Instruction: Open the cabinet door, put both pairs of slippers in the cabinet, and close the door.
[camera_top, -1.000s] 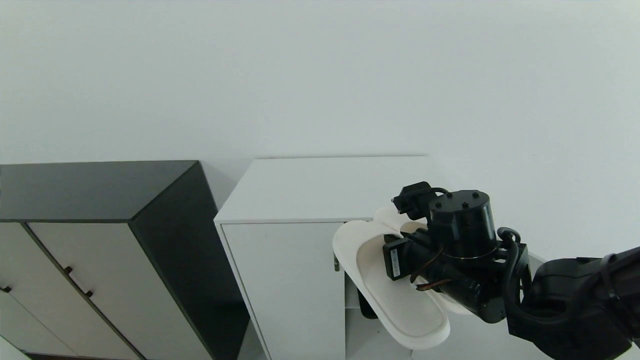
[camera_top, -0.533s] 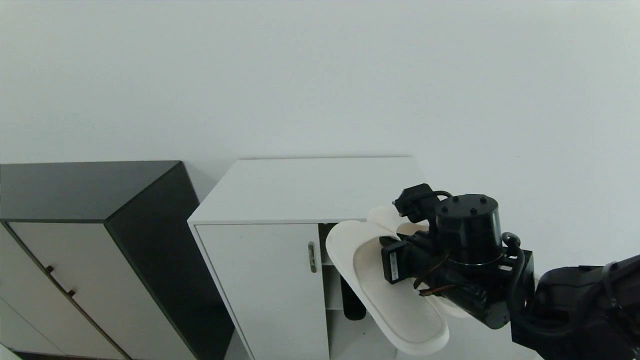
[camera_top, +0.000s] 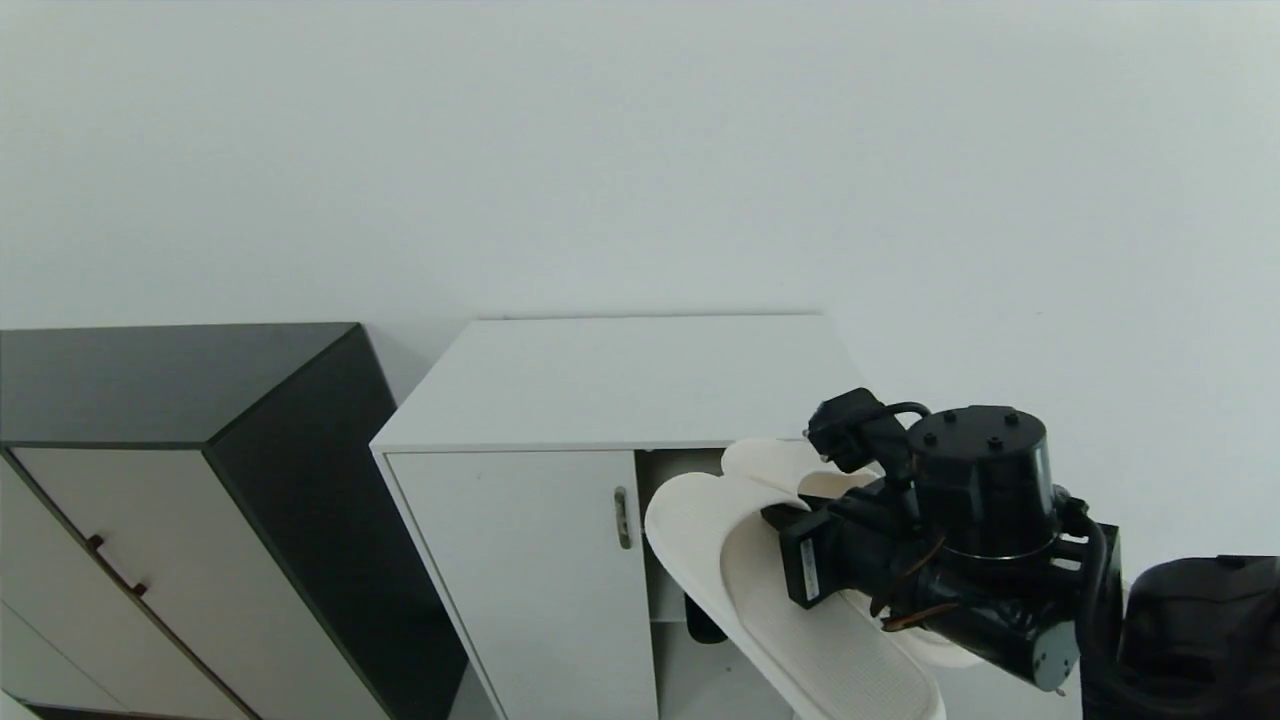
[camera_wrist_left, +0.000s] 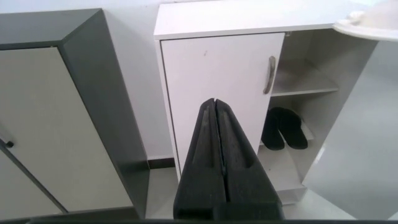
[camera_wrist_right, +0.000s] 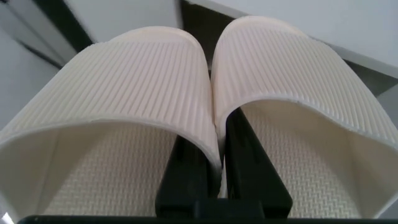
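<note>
Far to the left of my left pincer (camera_wrist_left: 217, 146) stands the dark cabinet (camera_top: 150, 380), which plays no part in this. That pincer hangs low in front of the white cabinet (camera_top: 620, 380) with its fingers pressed together, holding nothing. Straight ahead of it is the shut left door (camera_top: 520, 560) and its handle (camera_top: 621, 517).

Everything turns on the open compartment (camera_top: 665, 590) to the right of the handle. It lies ahead of my right pincer (camera_wrist_right: 219, 155) and slightly to its left. The right pincer is clamped on the adjoining inner walls of the cream slippers (camera_top: 800, 620), so both hang from one grip. Their long axis runs away from the pincer, toes leading toward the opening.

I judge the right arm is the one to go in. The shut door's edge sits just beside the toes. The black slippers (camera_wrist_left: 284, 127) already occupy the lower shelf, so I would aim for the shelf (camera_wrist_left: 298, 81) above them.
</note>
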